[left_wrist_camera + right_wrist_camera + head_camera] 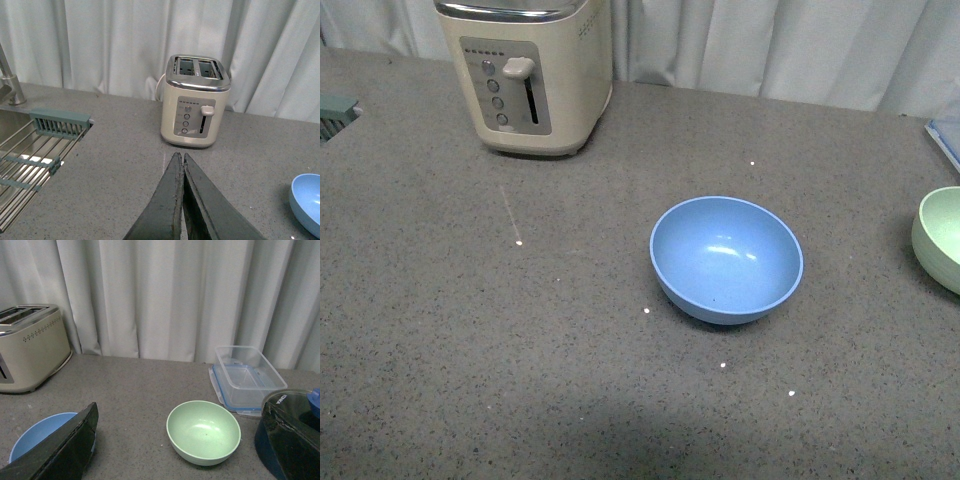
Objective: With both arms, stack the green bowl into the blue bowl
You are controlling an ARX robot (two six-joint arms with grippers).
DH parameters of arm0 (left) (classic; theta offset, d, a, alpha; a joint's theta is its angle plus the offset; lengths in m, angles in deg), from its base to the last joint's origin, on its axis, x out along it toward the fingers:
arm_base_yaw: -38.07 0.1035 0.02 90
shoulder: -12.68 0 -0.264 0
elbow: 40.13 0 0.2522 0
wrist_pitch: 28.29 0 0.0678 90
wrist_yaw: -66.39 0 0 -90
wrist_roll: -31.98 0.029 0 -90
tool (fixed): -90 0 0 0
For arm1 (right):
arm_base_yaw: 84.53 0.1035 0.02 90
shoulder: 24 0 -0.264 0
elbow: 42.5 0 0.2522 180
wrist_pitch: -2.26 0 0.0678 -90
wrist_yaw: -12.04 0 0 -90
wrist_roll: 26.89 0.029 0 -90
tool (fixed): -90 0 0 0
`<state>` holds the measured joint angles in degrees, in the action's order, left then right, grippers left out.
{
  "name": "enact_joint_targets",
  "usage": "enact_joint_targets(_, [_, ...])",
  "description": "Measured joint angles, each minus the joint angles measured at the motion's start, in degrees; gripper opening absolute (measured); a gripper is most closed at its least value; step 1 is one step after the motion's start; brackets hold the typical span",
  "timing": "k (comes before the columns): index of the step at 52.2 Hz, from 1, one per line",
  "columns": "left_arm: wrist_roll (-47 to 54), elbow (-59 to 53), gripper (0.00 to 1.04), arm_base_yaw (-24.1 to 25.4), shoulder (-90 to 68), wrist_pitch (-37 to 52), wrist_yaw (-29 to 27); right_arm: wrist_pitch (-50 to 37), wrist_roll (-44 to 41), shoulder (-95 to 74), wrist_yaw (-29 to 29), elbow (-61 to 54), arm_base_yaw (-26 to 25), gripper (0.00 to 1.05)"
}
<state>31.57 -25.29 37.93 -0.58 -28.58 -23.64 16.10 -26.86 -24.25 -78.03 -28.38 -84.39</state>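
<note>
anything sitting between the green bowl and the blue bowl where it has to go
Nothing visible does. Only countertop shows between the green bowl and the blue bowl. The toaster stands back past the blue bowl, and the clear container sits behind the green bowl, off that path.

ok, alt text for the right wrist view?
A round pale mint-green plastic bowl sits empty and upright on a grey speckled countertop, seen between wide-open glossy black fingers. One finger partly hides a round light blue bowl; a cream toaster, a clear rectangular plastic container and white curtains stand behind.
</note>
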Motion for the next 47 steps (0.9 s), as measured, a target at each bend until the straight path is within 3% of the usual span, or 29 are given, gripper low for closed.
enact_joint_targets(13, [0.0, 0.0, 0.04, 0.0, 3.6, -3.6, 0.0, 0.0, 0.0, 0.0, 0.0, 0.0, 0.0, 0.96])
enact_joint_targets(18, [0.0, 0.0, 0.04, 0.0, 11.4, -12.8, 0.0, 0.0, 0.0, 0.0, 0.0, 0.0, 0.0, 0.96])
enact_joint_targets(25, [0.0, 0.0, 0.06, 0.0, 12.9, -13.4, 0.0, 0.0, 0.0, 0.0, 0.0, 0.0, 0.0, 0.96])
enact_joint_targets(29, [0.0, 0.0, 0.18, 0.0, 12.9, -13.4, 0.0, 0.0, 0.0, 0.0, 0.1, 0.0, 0.0, 0.96])
enact_joint_targets(34, [0.0, 0.0, 0.34, 0.0, 13.0, -13.4, 0.0, 6.4, 1.4, -6.1, 14.5, 2.7, 3.6, 0.96])
enact_joint_targets(36, [0.0, 0.0, 0.39, 0.0, 13.0, -13.4, -0.2, 5.6, 1.5, -8.8, 17.2, 3.6, 3.8, 0.96])
enact_joint_targets(40, [0.0, 0.0, 0.52, 0.0, 13.1, -13.4, -0.1, -0.9, 0.1, -17.4, 16.1, 4.9, 2.6, 0.96])
enact_joint_targets(47, [0.0, 0.0, 0.75, 0.0, 13.1, -13.4, -0.1, -16.5, -5.5, -39.4, 6.8, 9.4, -3.7, 0.96])
